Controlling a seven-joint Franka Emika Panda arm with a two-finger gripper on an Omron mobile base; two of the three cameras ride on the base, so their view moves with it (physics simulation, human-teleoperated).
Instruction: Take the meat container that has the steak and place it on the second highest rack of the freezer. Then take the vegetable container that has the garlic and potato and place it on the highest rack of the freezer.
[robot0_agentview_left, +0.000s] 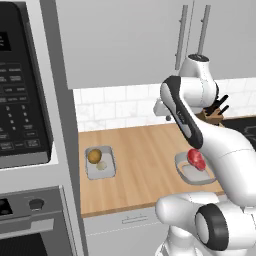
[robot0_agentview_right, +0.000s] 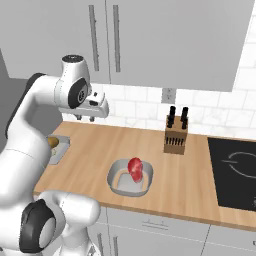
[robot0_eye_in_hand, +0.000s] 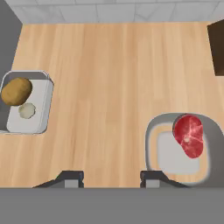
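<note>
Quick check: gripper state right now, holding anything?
Gripper: open, holding nothing, above the wooden counter between the two containers.

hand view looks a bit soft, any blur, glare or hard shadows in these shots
Hand view: the steak and potato have soft edges, with no glare on the counter. Left base view: flat, even light and only faint shading around the trays. Right base view: the knife block casts barely any shadow.

Steak: red marbled slab, tilted against rim of grey meat container, on wooden counter. Potato and garlic: side by side, perhaps touching, in grey vegetable container, well apart from meat container, near counter's end.
</note>
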